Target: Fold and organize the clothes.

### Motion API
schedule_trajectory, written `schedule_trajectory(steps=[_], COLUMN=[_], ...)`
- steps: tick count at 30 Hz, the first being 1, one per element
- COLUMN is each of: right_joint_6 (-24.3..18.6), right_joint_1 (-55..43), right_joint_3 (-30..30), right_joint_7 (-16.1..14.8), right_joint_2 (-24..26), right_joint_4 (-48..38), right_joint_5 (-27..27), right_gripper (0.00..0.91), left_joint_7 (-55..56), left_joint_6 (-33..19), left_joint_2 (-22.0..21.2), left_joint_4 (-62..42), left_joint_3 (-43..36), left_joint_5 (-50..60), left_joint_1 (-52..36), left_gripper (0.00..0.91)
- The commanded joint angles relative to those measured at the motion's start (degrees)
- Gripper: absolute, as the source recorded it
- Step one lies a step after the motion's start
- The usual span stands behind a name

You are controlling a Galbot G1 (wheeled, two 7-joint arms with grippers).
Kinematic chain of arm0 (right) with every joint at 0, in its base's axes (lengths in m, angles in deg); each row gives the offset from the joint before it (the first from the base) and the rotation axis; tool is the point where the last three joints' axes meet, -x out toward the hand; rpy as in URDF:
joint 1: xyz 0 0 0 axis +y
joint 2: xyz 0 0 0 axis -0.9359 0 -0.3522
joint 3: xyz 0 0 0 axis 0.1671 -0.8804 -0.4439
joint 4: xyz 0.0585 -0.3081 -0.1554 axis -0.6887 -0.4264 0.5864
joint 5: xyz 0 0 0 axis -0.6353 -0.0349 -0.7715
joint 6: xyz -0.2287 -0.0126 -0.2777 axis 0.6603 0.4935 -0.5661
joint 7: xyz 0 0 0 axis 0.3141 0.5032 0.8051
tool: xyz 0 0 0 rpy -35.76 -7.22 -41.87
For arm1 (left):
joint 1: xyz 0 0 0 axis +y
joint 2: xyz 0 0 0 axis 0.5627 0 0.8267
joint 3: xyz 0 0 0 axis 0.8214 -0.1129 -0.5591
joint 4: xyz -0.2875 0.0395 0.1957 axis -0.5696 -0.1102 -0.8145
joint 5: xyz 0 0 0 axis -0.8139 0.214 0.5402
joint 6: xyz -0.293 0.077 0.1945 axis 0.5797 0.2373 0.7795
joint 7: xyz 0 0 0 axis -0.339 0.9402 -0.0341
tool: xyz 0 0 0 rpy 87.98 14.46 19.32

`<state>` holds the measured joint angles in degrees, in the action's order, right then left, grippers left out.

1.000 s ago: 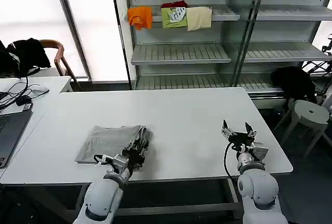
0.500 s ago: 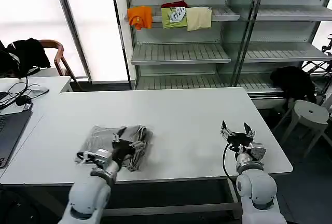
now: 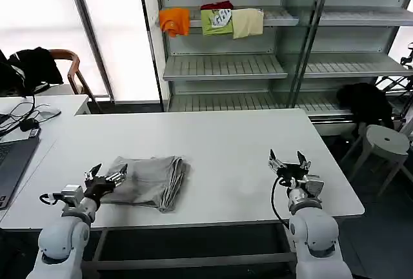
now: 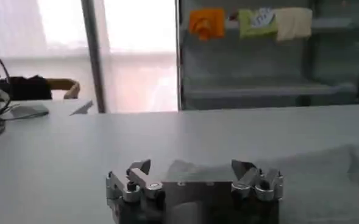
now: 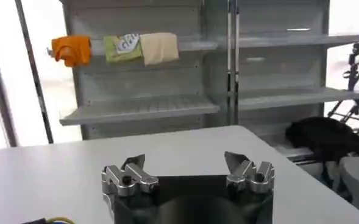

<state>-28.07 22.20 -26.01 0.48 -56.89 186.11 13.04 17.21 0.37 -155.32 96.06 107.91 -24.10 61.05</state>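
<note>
My left gripper (image 3: 106, 177) has come off the shirt (image 3: 147, 180) and now sits just beside the bundle's left edge, low over the table (image 3: 226, 143), jaws spread wide with nothing between them. A second ago it was buried in the right end of the bundle, and half a second ago it was crossing over the top, so I read this as a release after the last fold. The shirt lies folded into a compact grey rectangle near the table's front edge, left of centre, with its right end stacked in thicker layers than its left.

In the left wrist view the left gripper's fingers (image 4: 139, 172) stand well apart, with grey cloth lying just ahead of them on the table.

My right gripper (image 3: 288, 163) is parked well to the right of the shirt, near the table's front right corner, jaws open and empty; it has only drifted a touch toward the shirt.

I judge the folding done for this piece. What remains is to move it off to wherever it belongs.
</note>
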Motion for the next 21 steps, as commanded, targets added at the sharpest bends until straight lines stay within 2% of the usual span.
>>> schedule_trajectory(steps=[1, 6, 8, 12, 13, 14, 17, 18, 21], right_joint_6=[0.47, 0.54, 0.53, 0.51, 0.49, 0.48, 0.47, 0.46, 0.45], right_joint_1=[-0.71, -0.39, -0.28, -0.12, -0.03, -0.02, -0.02, -0.03, 0.05], right_joint_3=[-1.34, -1.07, -1.00, -0.87, -0.85, -0.84, -0.70, -0.67, -0.59], right_joint_7=[-0.55, -0.52, -0.46, -0.19, -0.14, -0.12, 0.07, 0.17, 0.28], right_joint_2=[-0.16, 0.17, 0.28, 0.19, 0.17, 0.17, 0.22, 0.25, 0.23], right_joint_4=[0.35, 0.53, 0.48, 0.26, 0.22, 0.21, 0.06, 0.05, 0.01], right_joint_5=[-0.73, -0.83, -0.83, -0.97, -1.00, -1.01, -1.05, -1.06, -1.05], right_gripper=[0.907, 0.907, 0.907, 0.907, 0.907, 0.907, 0.907, 0.907, 0.907], left_joint_7=[-0.09, -0.22, -0.50, -1.77, -2.09, -2.33, -3.43, -3.83, -4.67], left_joint_6=[0.27, 0.55, 0.73, 0.70, 0.71, 0.69, 0.43, 0.40, 0.31], left_joint_2=[1.83, 1.69, 1.55, 1.16, 1.02, 0.95, 0.54, 0.29, -0.15], left_joint_4=[-6.89, -7.53, -7.27, -6.26, -6.04, -5.75, -4.71, -4.30, -3.74], left_joint_3=[3.83, 3.36, 3.14, 2.56, 2.39, 2.24, 1.71, 1.56, 1.18], left_joint_5=[-3.37, -3.35, -3.34, -2.90, -2.82, -2.57, -2.25, -2.05, -1.48], left_joint_1=[-0.77, -0.85, -0.72, 0.00, 0.24, 0.37, 1.27, 1.53, 1.92], left_gripper=[0.907, 0.907, 0.826, 0.403, 0.403, 0.262, 0.121, 0.020, 0.010])
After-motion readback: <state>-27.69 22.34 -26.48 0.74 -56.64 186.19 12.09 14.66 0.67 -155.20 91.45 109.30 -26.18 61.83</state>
